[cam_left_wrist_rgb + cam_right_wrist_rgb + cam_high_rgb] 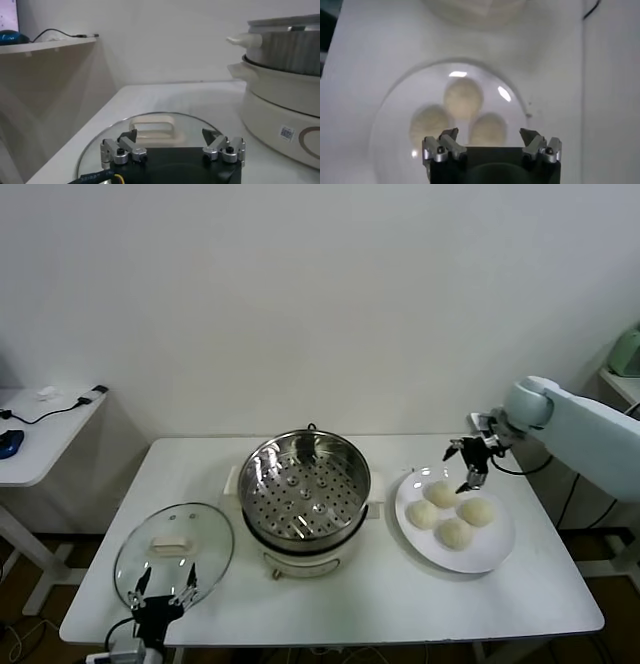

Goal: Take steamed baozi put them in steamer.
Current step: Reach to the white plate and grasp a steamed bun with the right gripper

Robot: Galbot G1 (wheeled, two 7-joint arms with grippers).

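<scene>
Several cream-white steamed baozi lie together on a white plate at the table's right. In the right wrist view three of them show, one farthest from the jaws. My right gripper hangs open just above the plate's back edge, over the rear bun, with nothing between its fingers. The shiny steel steamer stands mid-table on its cream base, its perforated tray bare. My left gripper waits open at the front left, over the glass lid.
A round glass lid with a cream handle lies flat left of the steamer. A side table with cables stands at the far left. A wall runs behind the table.
</scene>
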